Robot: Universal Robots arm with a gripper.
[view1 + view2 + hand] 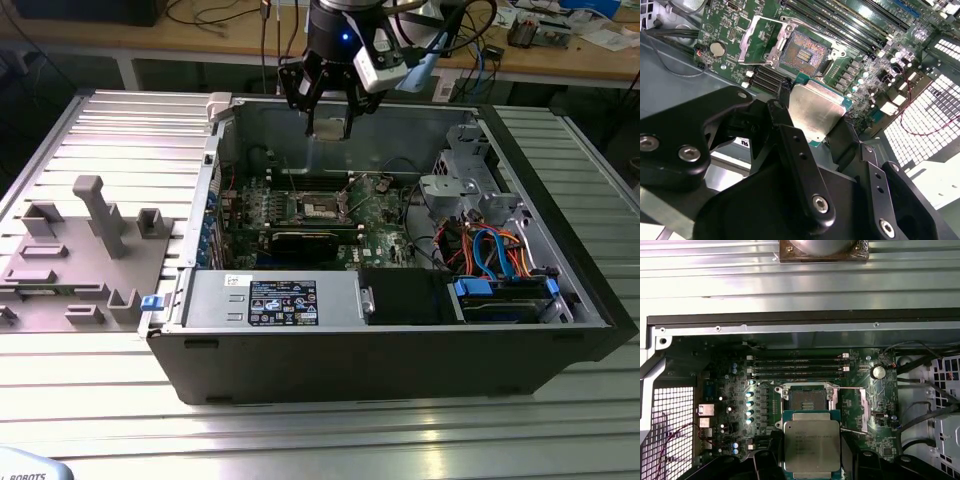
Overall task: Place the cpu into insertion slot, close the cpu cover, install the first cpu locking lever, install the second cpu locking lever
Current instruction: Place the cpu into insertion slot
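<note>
My gripper is clenched on the cpu. One black finger sits on each of two opposite edges, and the dull silver lid faces the camera in both wrist views. In the first wrist view the cpu lies flat between the fingers, and none of it looks to have slid out of the grasp.

I judge the step in hand to be seating the chip, and doing that well depends on attitude more than force. I want the chip level and its edges parallel to the socket's rim, coming straight down with no sideways drag across the contacts. A tilted chip would catch the rim on one side. I also need to match the chip's corner marking to the socket's, and I cannot make that out from here.

Past the chip lies the insertion slot, a dark square standing bare and empty. Chip and socket look roughly square to each other, though the chip is well apart from the socket and not yet inside its rim. The cpu cover is swung up and open on one side of the socket, so it does not block the way down. The long memory slots run just beyond the socket.

In the exterior view the gripper hangs above the far wall of the open computer case, high over the green board. The case rests on a ribbed metal table.
</note>
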